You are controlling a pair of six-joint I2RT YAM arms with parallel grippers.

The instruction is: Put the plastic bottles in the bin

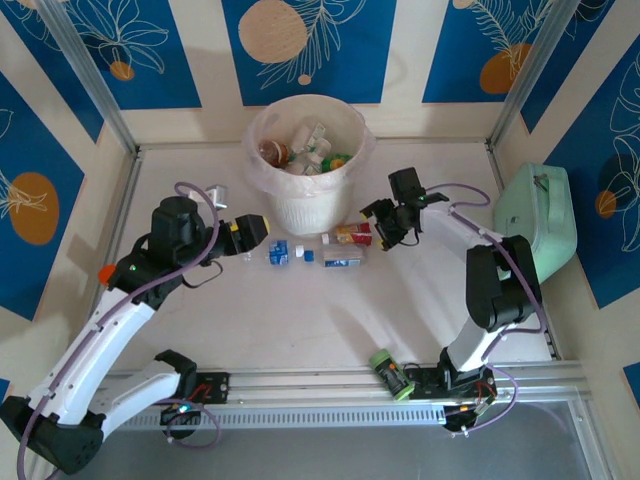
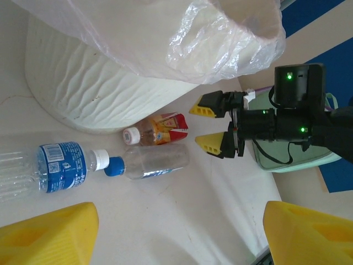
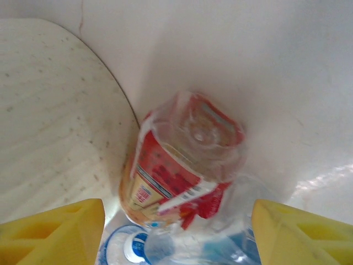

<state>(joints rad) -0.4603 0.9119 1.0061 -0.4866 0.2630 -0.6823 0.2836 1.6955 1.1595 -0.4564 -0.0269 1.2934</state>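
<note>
Left claw (image 1: 262, 232): fingers spread wide, nothing held. It points right, at the row of bottles lying on the worktop (image 1: 300, 320) just in front of the bin (image 1: 305, 205).

Blue-label bottle (image 2: 55, 168): on its side, nearest my left claw, white cap pointing right.

Clear bottle (image 2: 157, 162): on its side, its blue cap touching that white cap.

Red-label bottle (image 3: 185, 160): on its side against the foot of the bin. Its long axis runs left to right, cap to the left, base toward my right claw.

Right claw (image 1: 378, 225): open, nothing held. It meets the red-label bottle end-on, base first, with the fingers not yet alongside the body. My right arm is the nearer one for this bottle. In my judgement the claw must advance along the axis before closing.

Green bottle (image 1: 392, 372): on its side by my right arm's base, well apart from the row.

Count: four bottles on the worktop, three in the row and one apart. Several more lie inside the bin; their number cannot be told. One bin.
</note>
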